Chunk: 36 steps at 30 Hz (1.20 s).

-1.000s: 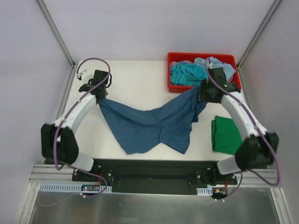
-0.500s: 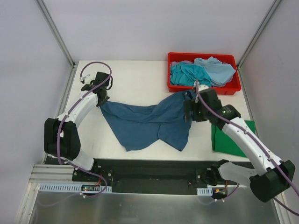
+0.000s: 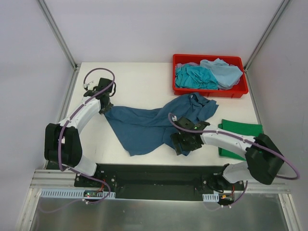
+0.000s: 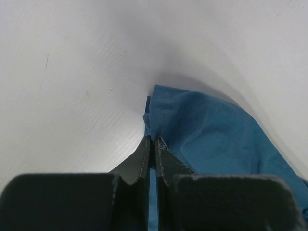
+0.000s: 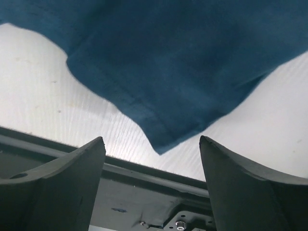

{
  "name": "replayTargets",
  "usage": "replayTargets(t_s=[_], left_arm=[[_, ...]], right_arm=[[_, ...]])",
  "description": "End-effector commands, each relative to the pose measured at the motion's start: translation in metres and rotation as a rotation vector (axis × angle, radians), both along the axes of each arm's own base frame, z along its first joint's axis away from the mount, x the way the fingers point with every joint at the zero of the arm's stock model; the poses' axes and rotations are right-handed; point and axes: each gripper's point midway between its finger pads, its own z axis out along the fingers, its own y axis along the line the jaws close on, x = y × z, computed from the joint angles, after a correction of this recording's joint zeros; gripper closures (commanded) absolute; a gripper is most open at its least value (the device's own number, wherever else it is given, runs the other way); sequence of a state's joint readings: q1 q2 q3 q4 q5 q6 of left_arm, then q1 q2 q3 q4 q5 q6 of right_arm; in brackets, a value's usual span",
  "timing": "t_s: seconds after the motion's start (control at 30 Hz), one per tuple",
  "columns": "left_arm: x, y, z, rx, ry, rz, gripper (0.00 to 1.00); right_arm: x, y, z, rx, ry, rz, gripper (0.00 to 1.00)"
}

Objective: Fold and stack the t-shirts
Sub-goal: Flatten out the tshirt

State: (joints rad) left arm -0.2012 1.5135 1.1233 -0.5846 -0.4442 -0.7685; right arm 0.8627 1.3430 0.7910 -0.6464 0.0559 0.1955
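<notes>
Right end effector (image 5: 150, 140) spread wide, dark teal-blue t-shirt (image 5: 183, 62) hem just ahead of it, left end effector (image 4: 154, 140) pinching another corner; risk: closing short onto bare surface (image 5: 43, 101), or snagging two layers and bunching.

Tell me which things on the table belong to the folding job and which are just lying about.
Job: dark teal-blue t-shirt, pinched by the left gripper; folded green t-shirt; turquoise t-shirt and pale blue t-shirt, both in the red bin.
Lying about: the red bin itself.
</notes>
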Motion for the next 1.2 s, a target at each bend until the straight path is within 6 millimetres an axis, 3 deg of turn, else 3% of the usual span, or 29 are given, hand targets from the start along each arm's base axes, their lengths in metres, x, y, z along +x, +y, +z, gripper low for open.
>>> replayTargets(t_s=[0.0,0.37,0.5,0.6,0.7,0.9,1.03,1.17], left_arm=[[-0.009,0.004,0.008,-0.003,-0.012,0.006,1.00],[-0.016,0.007,0.004,0.017,0.004,-0.001,1.00],[-0.014,0.007,0.007,0.016,-0.003,-0.003,1.00],[-0.012,0.008,0.010,0.024,-0.011,-0.001,1.00],[-0.009,0.008,0.015,0.024,-0.025,-0.004,1.00],[0.004,0.004,0.027,0.012,-0.058,-0.014,1.00],[0.019,-0.001,0.043,0.010,-0.089,-0.038,1.00],[0.027,0.002,0.074,0.020,-0.171,-0.038,1.00]], right_arm=[[0.005,0.011,-0.013,-0.023,0.033,-0.050,0.21],[0.008,-0.002,-0.032,-0.123,0.026,-0.085,0.48],[0.013,-0.007,-0.035,-0.163,0.005,-0.127,0.74],[0.023,-0.011,-0.024,-0.169,-0.053,-0.158,0.90],[0.040,-0.018,-0.001,-0.133,-0.131,-0.211,0.97],[0.104,-0.040,0.070,-0.003,-0.359,-0.341,1.00],[0.153,-0.064,0.129,0.059,-0.504,-0.434,1.00],[0.182,-0.099,0.200,0.082,-0.690,-0.520,1.00]])
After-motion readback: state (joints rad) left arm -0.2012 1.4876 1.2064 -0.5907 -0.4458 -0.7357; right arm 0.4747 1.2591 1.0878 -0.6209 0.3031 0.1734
